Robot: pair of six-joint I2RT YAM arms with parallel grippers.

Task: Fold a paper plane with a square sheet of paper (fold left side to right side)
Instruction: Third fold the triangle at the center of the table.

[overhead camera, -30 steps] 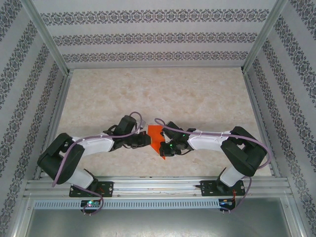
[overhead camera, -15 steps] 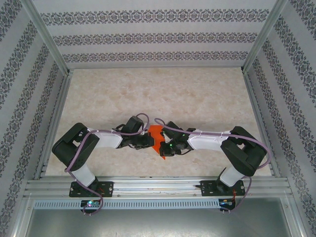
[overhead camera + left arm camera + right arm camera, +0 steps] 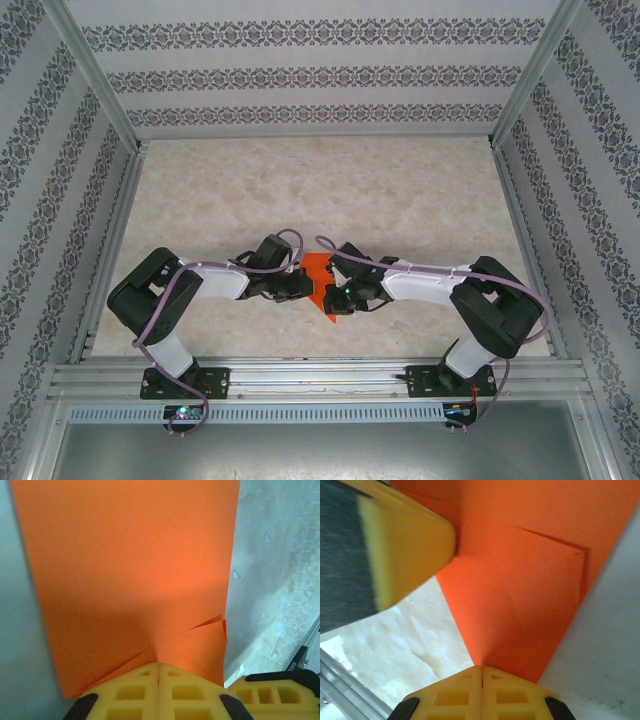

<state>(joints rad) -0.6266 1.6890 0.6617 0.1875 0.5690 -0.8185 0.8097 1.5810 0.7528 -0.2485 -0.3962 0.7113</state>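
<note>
The square sheet of paper is bright orange-red, partly folded, and sits between my two grippers at the middle of the near table. My left gripper is shut, and in the left wrist view its yellow tips pinch the paper, which puckers at their seam. My right gripper is also shut, and in the right wrist view a tapering corner of the paper runs into its tips. A folded flap edge crosses the sheet. The two grippers are almost touching.
The marbled beige table stretches open behind the arms. An aluminium rail runs along the near edge, and frame posts with patterned walls close the sides and back. The left gripper's yellow finger crowds the right wrist view.
The left arm has swung its elbow inward and moved its gripper right, closer to the right gripper, carrying the paper's left part with it. The right arm has stayed put.
</note>
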